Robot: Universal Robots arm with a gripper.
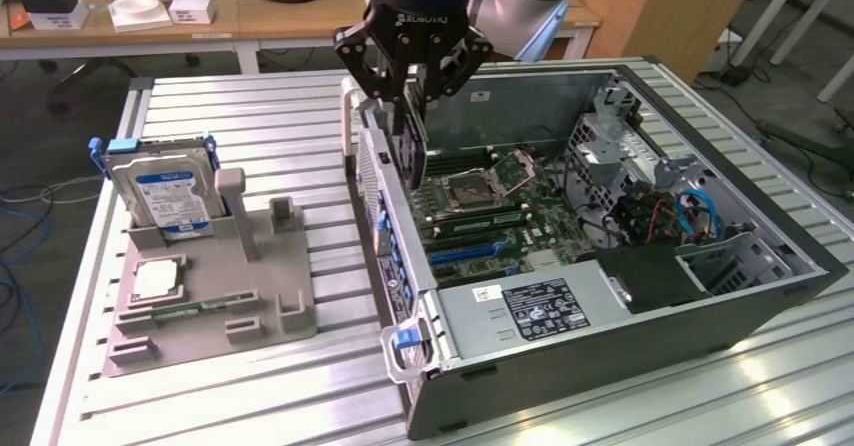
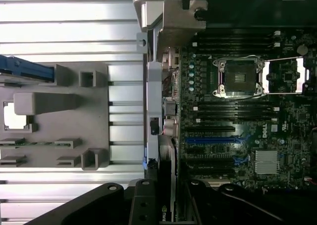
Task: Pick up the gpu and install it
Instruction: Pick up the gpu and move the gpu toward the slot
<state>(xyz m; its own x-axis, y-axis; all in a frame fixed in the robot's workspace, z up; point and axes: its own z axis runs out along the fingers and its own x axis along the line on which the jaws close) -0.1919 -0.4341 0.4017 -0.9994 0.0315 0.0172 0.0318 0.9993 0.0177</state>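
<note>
The gpu (image 1: 411, 146) is a thin dark card hanging on edge, long side down, and my gripper (image 1: 407, 101) is shut on its upper part. It hovers just inside the open computer case (image 1: 747, 296), beside the case's wall on the exterior view's left and above the motherboard (image 1: 501, 216). In the wrist view the gpu (image 2: 166, 185) appears edge-on between my dark fingers (image 2: 141, 207), close to the case's rear wall. The blue expansion slots (image 2: 213, 140) lie beside and below it, apart from the card.
A grey holder tray (image 1: 267, 296) on the slatted table carries a silver blue-labelled hard drive (image 1: 167, 191) standing upright and a square CPU chip (image 1: 156, 278). Inside the case are an open CPU socket (image 1: 487, 181), a power supply (image 1: 534, 306) and cables (image 1: 687, 211).
</note>
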